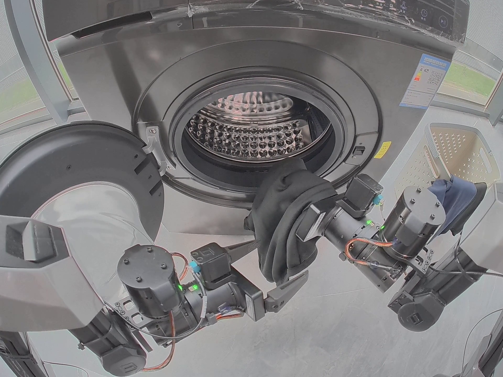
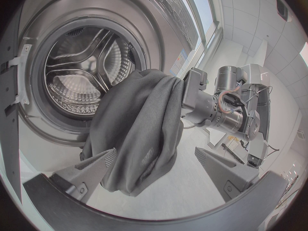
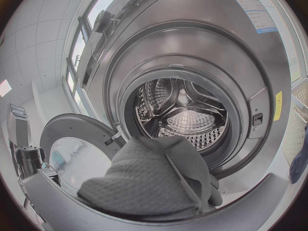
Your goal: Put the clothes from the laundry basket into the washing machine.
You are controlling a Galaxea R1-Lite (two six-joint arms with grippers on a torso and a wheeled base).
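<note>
1. The garment hangs at the 6 o'clock lip of the washer opening, not yet inside the drum.
2. It drapes over the right gripper, which is closed on it.
3. The left gripper sits below, fingers apart around the hanging tail.
4. Push high and deep past the lip — the tail looks likely to snag there.
5. The basket, at 3 o'clock, holds blue cloth.

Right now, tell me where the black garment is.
In the head view the black garment hangs at centre from the right gripper, just below the washing machine's open mouth and close by the left gripper.
</note>
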